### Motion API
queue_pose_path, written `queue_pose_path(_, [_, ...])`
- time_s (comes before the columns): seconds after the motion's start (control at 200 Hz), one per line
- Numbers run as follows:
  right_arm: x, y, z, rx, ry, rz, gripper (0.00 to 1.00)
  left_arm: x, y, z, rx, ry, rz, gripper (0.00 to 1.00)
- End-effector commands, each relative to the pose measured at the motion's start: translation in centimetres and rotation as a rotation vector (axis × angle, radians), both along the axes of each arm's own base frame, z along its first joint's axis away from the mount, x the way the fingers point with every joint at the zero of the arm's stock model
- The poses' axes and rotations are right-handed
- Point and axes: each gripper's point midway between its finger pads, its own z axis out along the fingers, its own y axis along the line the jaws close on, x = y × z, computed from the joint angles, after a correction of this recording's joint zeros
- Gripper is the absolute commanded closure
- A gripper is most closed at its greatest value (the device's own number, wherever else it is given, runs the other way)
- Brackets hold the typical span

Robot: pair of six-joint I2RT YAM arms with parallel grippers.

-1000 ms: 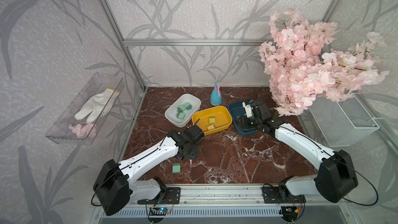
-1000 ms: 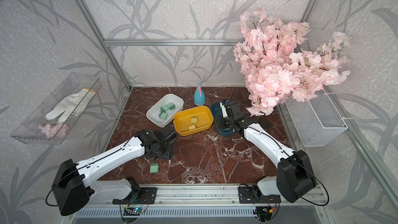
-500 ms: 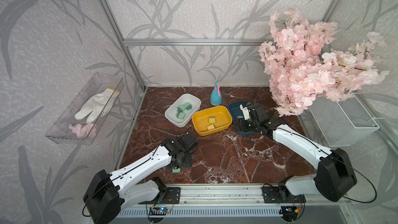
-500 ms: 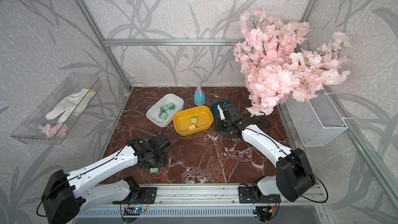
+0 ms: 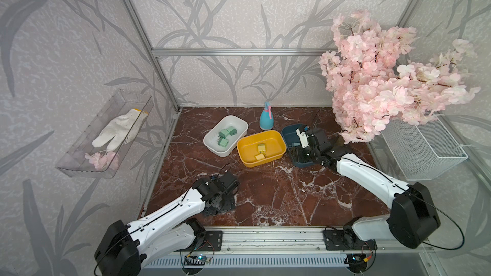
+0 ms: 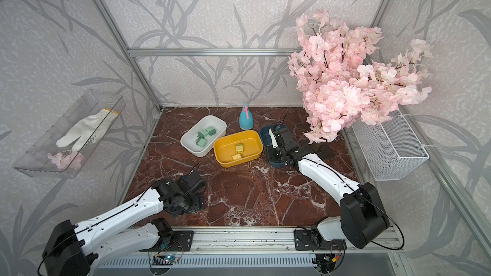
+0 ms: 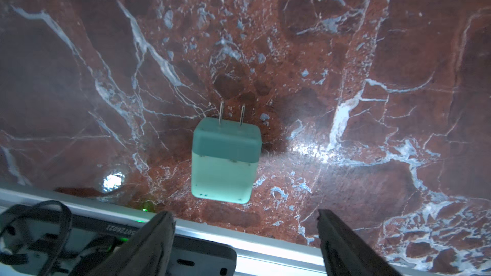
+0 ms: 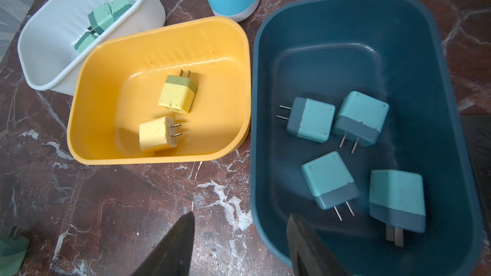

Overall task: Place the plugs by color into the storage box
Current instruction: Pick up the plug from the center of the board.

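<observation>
Both top views: my left hand (image 5: 221, 204) sits low over the tabletop (image 5: 279, 195), lower left; right hand (image 5: 301, 152) over the blue bin (image 5: 288, 130).
Left wrist: hand spread, mint plug (image 7: 224, 160) lying mid-frame on the marble, untouched.
Right wrist: hand parted, empty; four teal plugs (image 8: 310, 119) in that bin, two yellow plugs (image 8: 176, 94) in the yellow bin (image 8: 159, 41).

Four teal blue plugs (image 8: 310, 119), two yellow plugs (image 8: 177, 94), four mint green plugs (image 5: 222, 143), three boxes (image 8: 164, 46), one spray bottle (image 5: 266, 120), one glove (image 5: 119, 131), one wire basket (image 5: 425, 152).
</observation>
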Motion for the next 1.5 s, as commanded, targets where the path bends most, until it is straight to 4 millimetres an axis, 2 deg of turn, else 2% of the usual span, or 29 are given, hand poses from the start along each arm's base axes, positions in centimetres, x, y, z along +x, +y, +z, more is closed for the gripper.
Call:
queue_pose_path(0.0, [0.2, 0.4, -0.1, 0.010, -0.007, -0.002, 0.39, -0.8, 0.4, -0.7, -0.017, 0.011, 0.052, 0.11])
queue_pose_path(0.145, [0.1, 0.5, -0.6, 0.006, 0.006, 0.004, 0.40, -1.1, 0.8, -1.5, -0.012, 0.011, 0.074, 0.11])
queue_pose_path(0.36, [-0.5, 0.2, -1.9, 0.005, 0.031, -0.002, 0.39, 0.8, 1.6, -1.7, 0.056, -0.051, 0.081, 0.14])
queue_pose_path(0.55, [-0.7, 0.1, -1.9, -0.001, 0.034, -0.001, 0.39, 1.6, 1.5, -3.3, 0.013, -0.031, 0.095, 0.17])
queue_pose_path(0.64, [-0.8, -0.1, -1.8, -0.008, 0.028, -0.003, 0.40, 1.9, 1.4, -3.4, 0.008, -0.024, 0.091, 0.21])
queue_pose_path(0.935, [-0.5, 0.0, -2.1, -0.012, 0.033, -0.004, 0.39, 0.6, 1.3, -4.2, 0.004, 0.047, 0.099, 0.29])
queue_pose_path(1.295, [0.2, 0.6, -1.9, -0.017, 0.037, 0.011, 0.39, 0.5, 0.3, -4.3, -0.024, 0.064, 0.058, 0.58])
queue_pose_path(1.37, [0.3, 0.5, -1.7, -0.018, 0.030, 0.009, 0.39, 0.8, 0.2, -4.0, -0.020, 0.055, 0.052, 0.63])
queue_pose_path(1.429, [0.2, 0.5, -1.7, -0.018, 0.029, 0.009, 0.39, 1.1, 0.1, -3.6, -0.015, 0.044, 0.043, 0.72])
queue_pose_path(1.494, [0.0, 0.4, -1.7, -0.015, 0.030, 0.008, 0.39, 1.8, 0.0, -3.1, -0.005, 0.023, 0.034, 0.74])
